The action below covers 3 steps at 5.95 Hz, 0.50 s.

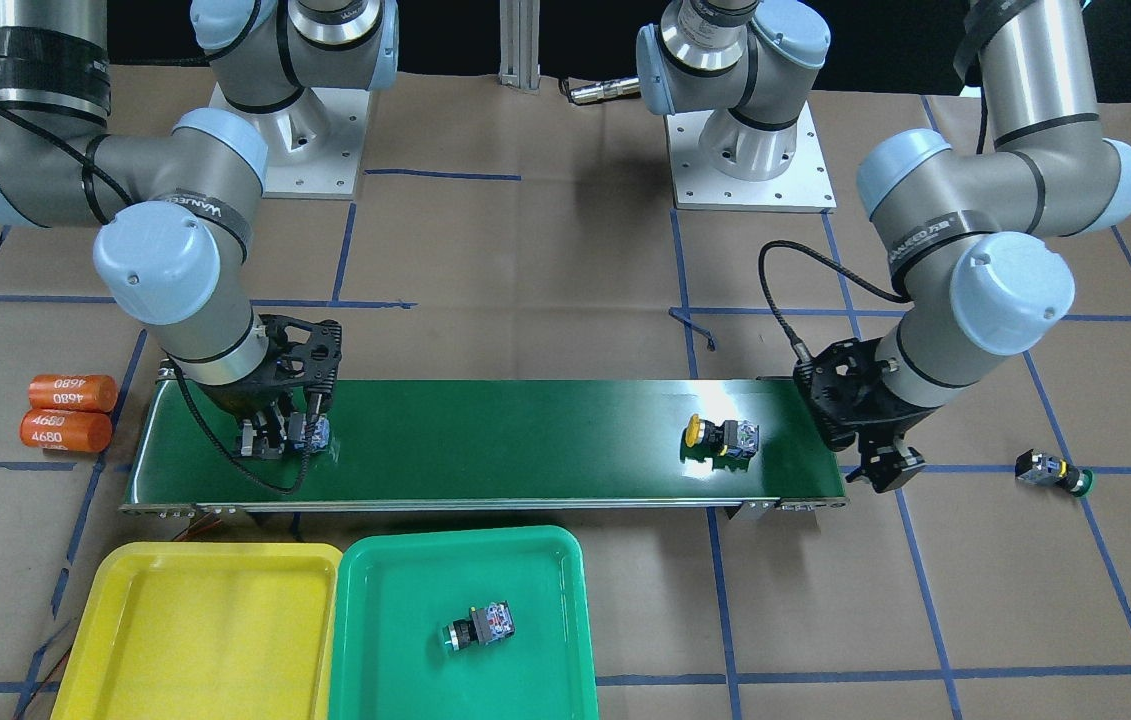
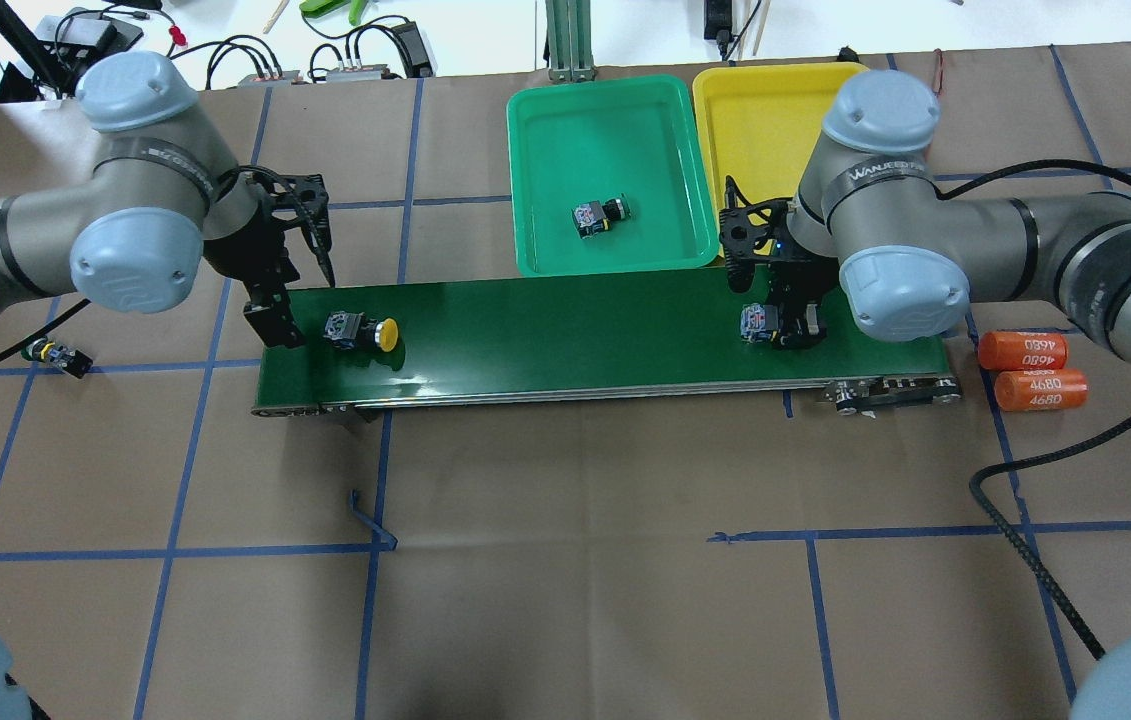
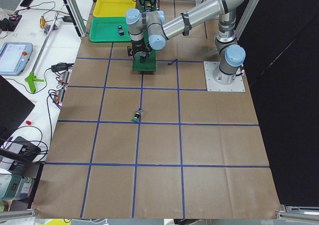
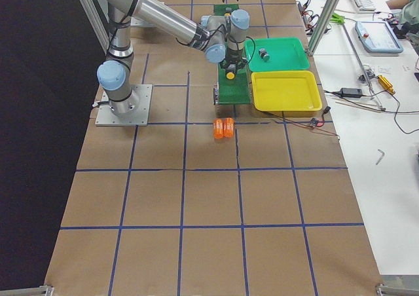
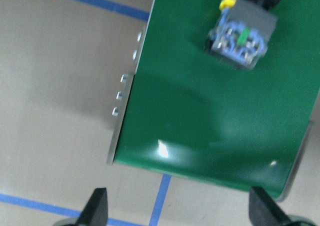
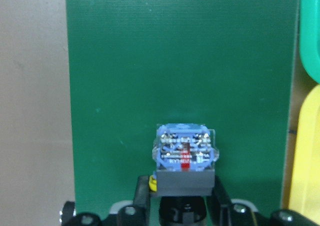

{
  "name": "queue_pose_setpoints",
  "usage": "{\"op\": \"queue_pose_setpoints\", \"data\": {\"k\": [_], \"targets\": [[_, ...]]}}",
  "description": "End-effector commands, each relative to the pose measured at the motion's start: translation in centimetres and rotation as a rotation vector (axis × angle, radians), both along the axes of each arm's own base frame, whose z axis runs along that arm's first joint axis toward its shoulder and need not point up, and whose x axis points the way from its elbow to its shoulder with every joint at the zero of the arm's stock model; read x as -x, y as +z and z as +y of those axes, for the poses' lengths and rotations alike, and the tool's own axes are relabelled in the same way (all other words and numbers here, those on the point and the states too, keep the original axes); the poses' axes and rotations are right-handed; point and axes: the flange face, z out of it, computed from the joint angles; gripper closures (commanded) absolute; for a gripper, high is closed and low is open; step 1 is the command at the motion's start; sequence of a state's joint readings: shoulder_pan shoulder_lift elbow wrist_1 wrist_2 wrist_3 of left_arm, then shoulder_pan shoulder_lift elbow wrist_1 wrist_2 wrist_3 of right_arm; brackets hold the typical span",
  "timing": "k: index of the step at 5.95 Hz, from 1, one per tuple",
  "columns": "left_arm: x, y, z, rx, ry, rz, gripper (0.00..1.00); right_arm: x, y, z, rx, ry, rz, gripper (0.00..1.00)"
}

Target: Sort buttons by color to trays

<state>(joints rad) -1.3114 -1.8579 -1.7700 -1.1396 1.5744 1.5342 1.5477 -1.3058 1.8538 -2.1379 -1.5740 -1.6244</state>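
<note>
My right gripper (image 1: 277,437) is shut on a button (image 6: 185,158) at the belt's end near the trays; a bit of yellow shows by its grey body, and its cap is hidden between the fingers (image 6: 142,195). A yellow-capped button (image 2: 362,332) lies on its side on the belt, just beyond my open left gripper (image 5: 180,208), which hangs over the belt's other end (image 2: 270,318). A third button (image 1: 480,627) lies in the green tray (image 1: 545,565). A green-capped button (image 1: 1053,470) lies on the paper beyond the left arm. The yellow tray (image 1: 205,620) holds nothing.
The long dark green conveyor belt (image 1: 525,440) runs across the table in front of both trays. Two orange cylinders marked 4680 (image 1: 70,410) lie off the belt's end by the right arm. A black cable (image 2: 1015,500) trails over the brown paper.
</note>
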Motion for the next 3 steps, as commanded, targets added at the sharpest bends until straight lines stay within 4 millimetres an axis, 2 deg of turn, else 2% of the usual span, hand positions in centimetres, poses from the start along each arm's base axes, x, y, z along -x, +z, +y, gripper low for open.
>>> {"op": "queue_pose_setpoints", "data": {"k": [1,2,3], "targets": [[-9.7,-0.8,0.4,0.002,-0.074,0.010,0.01,0.7,4.3,-2.3,0.093,0.031,0.021,0.90],[-12.1,-0.8,-0.1,0.019,-0.204,0.003,0.01,0.8,6.2,-5.8,0.147,0.073,0.026,0.90],[-16.2,-1.1,-0.8,0.048,-0.303,-0.014,0.01,0.9,3.9,-11.2,0.148,0.099,0.022,0.90]]}}
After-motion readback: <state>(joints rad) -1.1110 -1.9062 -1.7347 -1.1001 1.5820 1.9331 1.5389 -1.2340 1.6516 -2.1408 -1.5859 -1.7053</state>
